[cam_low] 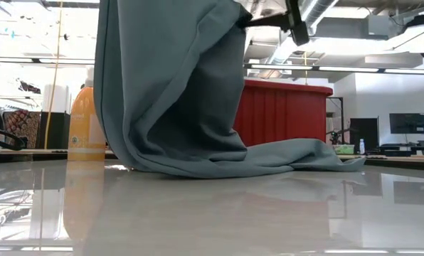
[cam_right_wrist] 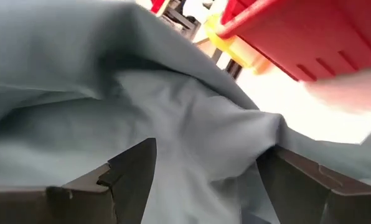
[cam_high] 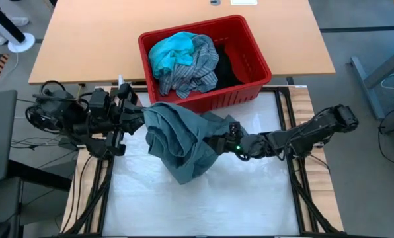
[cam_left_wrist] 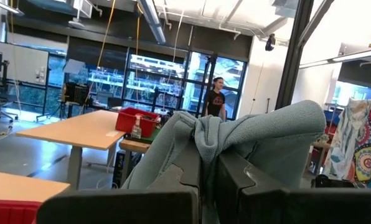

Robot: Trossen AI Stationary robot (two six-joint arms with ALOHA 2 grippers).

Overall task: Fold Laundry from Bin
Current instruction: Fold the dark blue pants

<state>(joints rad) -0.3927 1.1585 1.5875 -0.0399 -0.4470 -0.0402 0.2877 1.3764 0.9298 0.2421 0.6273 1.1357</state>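
Two grippers meet at the grey-green garment (cam_high: 180, 142): our left gripper (cam_high: 136, 118) pinches its upper edge and lifts it above the table (cam_high: 250, 198), while our right gripper (cam_high: 225, 140) spreads wide against the cloth. Behind sits the red bin (cam_high: 250, 89), holding the remaining laundry (cam_high: 184, 63).

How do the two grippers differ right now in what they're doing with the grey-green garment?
The left gripper is shut on the soft grey-green garment, pinching a bunched fold and holding it up; the right gripper is open, its fingers spread with cloth lying between them, not clamped. In the high view the left gripper sits at the garment's left edge, the right gripper at its right side, near the red plastic bin. Both are at the same garment, above the table.
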